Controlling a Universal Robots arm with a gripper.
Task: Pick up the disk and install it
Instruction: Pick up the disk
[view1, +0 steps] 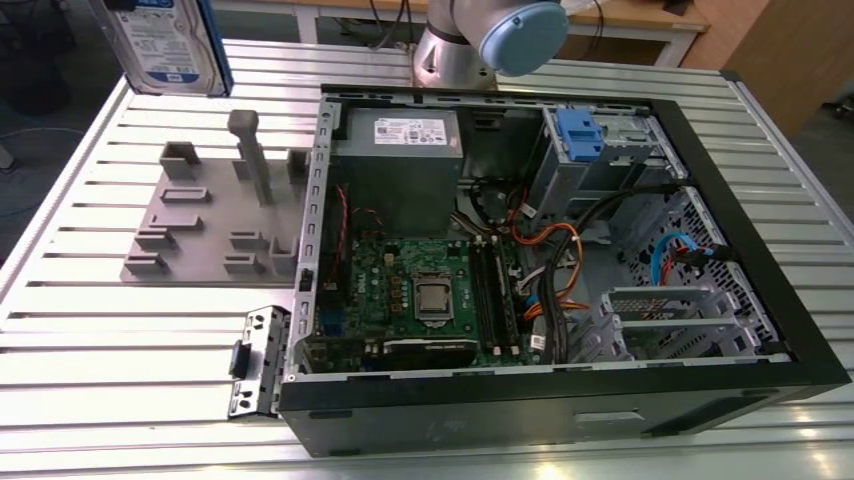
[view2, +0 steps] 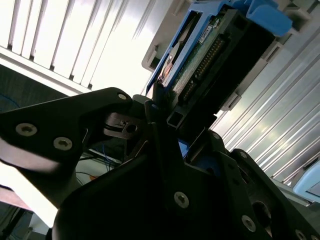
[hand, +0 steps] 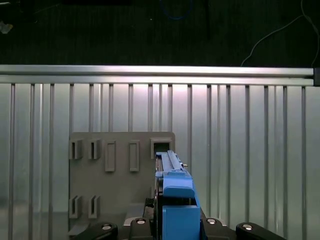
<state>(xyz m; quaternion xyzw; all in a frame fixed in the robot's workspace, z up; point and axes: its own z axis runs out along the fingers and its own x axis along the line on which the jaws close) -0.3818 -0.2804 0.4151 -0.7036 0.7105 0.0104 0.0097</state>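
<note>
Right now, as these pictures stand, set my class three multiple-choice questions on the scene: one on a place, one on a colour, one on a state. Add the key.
1. Where is the disk?
A) inside the computer case
B) outside the case, at the exterior view's upper left
C) under the case

2. What colour is the frame around the disk's edges?
A) red
B) blue
C) yellow

3. In what state is the computer case?
A) open, its insides showing
B) closed, with its panel on
C) wrapped in a cover

Key:
1 B: in the exterior view the disk stands clear of the case's walls.
2 B: in the first wrist view the frame is bright blue.
3 A: in the exterior view the motherboard lies in plain sight.
</note>
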